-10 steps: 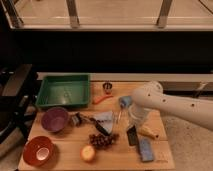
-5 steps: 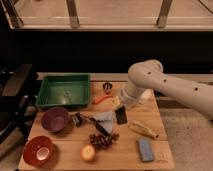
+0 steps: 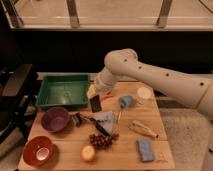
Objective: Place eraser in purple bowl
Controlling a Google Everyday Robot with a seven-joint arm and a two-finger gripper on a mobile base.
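Observation:
My gripper [image 3: 95, 96] is at the end of the white arm that reaches in from the right. It is shut on the eraser [image 3: 96, 105], a small flat black block that hangs below it, lifted above the table beside the green tray's right front corner. The purple bowl [image 3: 55, 119] stands on the wooden table at the left, below and to the left of the gripper, and looks empty.
A green tray [image 3: 62, 92] sits at the back left. A red bowl [image 3: 39, 150] is at the front left. Grapes [image 3: 101, 140], an orange fruit [image 3: 88, 152], a blue-grey block [image 3: 145, 149], a blue cloth [image 3: 105, 119], a banana peel [image 3: 144, 130] and a white cup [image 3: 144, 94] lie on the table.
The arm has swung left across the table with the eraser lifted in the gripper, from the front right towards the green tray and purple bowl.

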